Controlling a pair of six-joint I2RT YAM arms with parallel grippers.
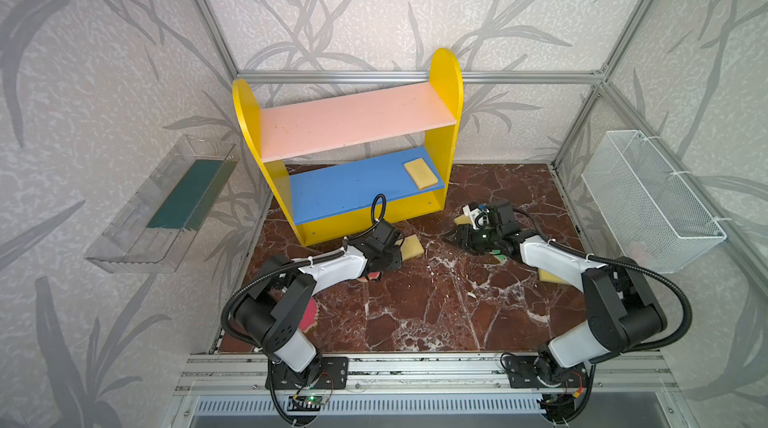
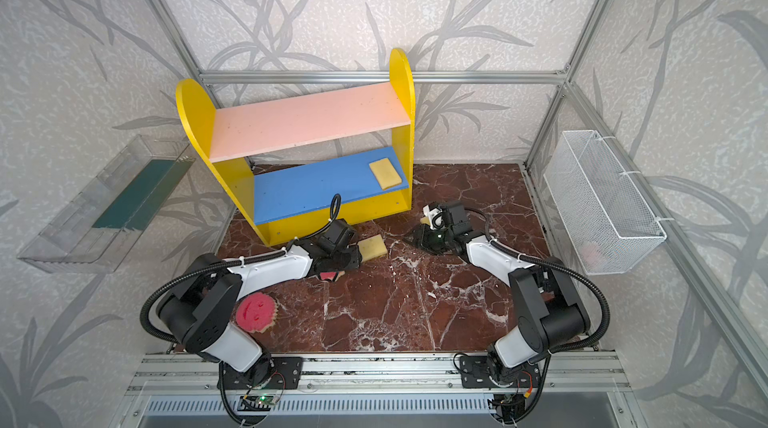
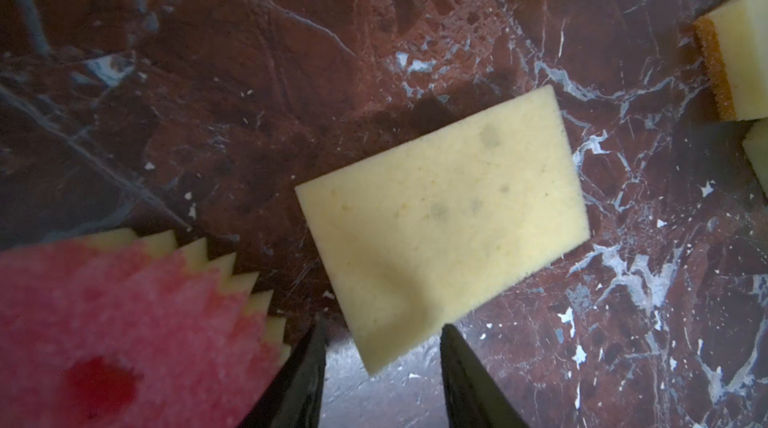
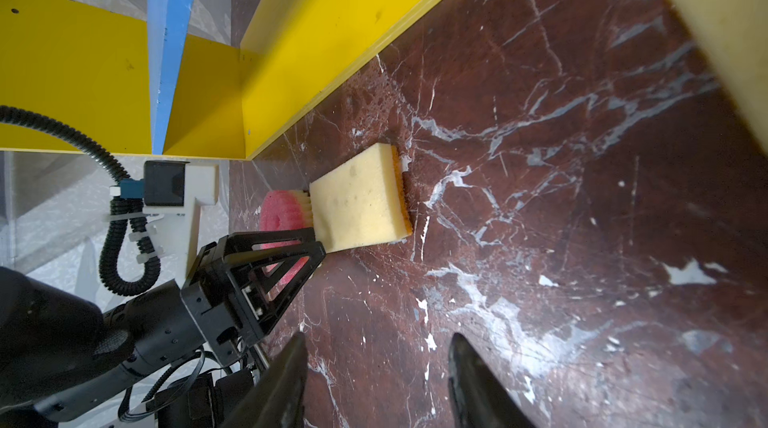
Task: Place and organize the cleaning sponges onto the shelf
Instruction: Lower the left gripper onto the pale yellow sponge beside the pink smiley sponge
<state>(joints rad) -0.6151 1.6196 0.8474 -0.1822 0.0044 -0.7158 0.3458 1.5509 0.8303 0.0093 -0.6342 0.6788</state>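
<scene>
The left gripper (image 4: 316, 245) is open around a corner of the yellow sponge (image 3: 444, 213), just in front of the shelf (image 1: 446, 72). Soft, light foam, it dents; a middle grip looks safer. The right gripper (image 4: 376, 363) hangs half-open, empty.

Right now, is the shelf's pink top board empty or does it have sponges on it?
Empty. In both top views the pink top board is bare; the only shelved sponge lies flat on the blue middle board.

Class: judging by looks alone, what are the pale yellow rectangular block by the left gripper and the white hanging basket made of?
Pale yellow rectangular block: likely soft foam, matte, finely pitted. White hanging basket: apparently coated wire mesh, see-through grid.
</scene>
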